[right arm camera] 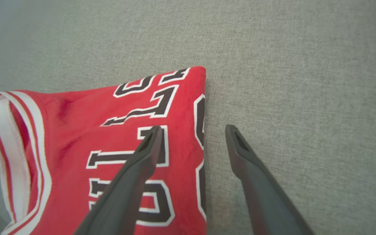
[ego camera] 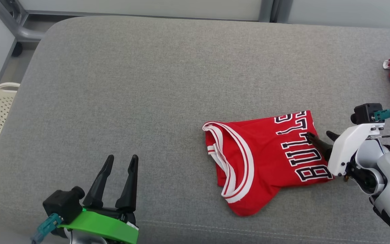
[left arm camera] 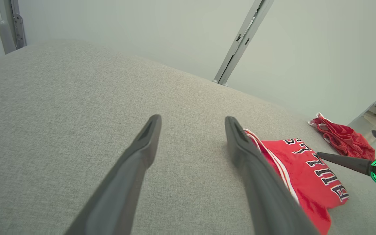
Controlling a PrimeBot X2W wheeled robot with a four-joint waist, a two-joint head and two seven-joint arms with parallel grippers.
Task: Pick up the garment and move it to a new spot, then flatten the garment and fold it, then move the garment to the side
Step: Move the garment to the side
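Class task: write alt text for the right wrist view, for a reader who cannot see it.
A folded red basketball jersey with black, white-edged lettering lies on a grey upholstered cushion. The right gripper, open, straddles the jersey's folded edge: one dark finger is over the lettering, the other over bare cushion.

Bright, even, soft light with faint shadows; wrist views bend at the edges, near fingers blurred

The garment [ego camera: 266,152] lies on the cushion's [ego camera: 130,101] right half.
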